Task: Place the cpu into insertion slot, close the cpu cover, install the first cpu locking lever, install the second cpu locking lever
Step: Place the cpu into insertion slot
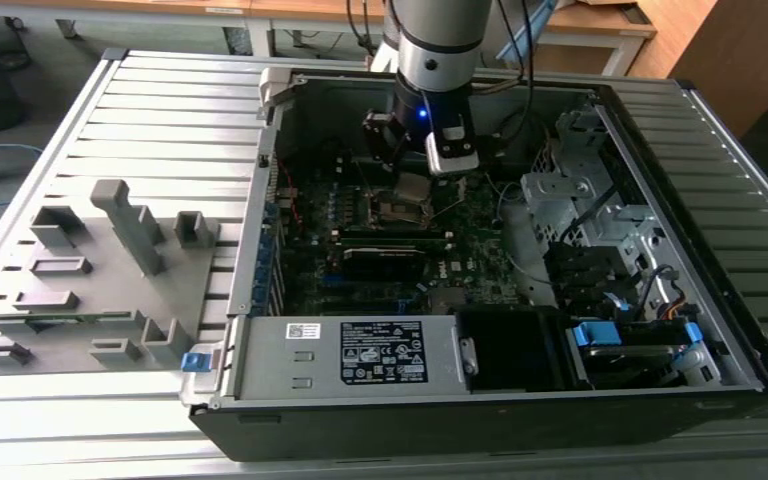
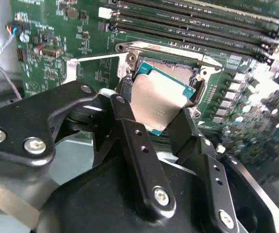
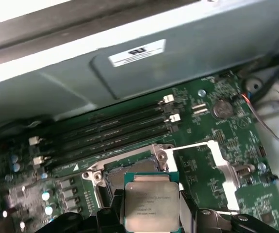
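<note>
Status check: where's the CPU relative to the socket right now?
The gripper is shut on the cpu. Chip held over the insertion slot, not seated. Nothing seen lying across the slot.

Silver-topped, green-edged cpu point(image 2: 159, 104) sits tilted just above open insertion slot point(image 2: 172, 72), at slot's 12 o'clock in exterior view.

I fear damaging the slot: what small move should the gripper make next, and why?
Probably turn the cpu slightly to square it with the slot before lowering. The gripper holds it just over the open slot, not yet seated, and part of the slot shows beyond its edge.
</note>
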`<state>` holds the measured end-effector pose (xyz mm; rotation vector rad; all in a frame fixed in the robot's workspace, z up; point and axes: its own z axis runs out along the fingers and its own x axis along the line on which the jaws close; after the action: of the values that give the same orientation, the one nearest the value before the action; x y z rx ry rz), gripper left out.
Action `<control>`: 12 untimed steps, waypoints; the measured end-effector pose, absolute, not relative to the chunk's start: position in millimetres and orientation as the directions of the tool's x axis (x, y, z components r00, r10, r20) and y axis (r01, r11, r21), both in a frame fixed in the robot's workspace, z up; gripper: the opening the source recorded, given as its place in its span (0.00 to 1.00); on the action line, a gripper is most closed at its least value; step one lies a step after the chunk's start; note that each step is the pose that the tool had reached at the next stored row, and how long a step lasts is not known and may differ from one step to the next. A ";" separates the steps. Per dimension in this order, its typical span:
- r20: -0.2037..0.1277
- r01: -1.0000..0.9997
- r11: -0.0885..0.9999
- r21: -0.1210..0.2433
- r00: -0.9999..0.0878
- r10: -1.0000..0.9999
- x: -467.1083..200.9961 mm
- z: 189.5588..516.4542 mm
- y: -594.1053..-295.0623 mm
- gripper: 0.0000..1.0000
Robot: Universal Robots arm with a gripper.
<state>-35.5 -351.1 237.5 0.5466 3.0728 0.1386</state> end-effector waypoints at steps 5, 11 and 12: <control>-0.002 0.426 0.900 0.090 -0.904 0.428 -35.4 237.5 -351.1 0.54; -0.002 0.522 0.848 0.090 -0.851 0.525 -35.5 237.4 -351.1 0.54; -0.002 0.538 0.838 0.090 -0.842 0.540 -35.5 237.4 -351.1 0.54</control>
<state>-35.5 -351.1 237.4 0.8751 2.9861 0.1344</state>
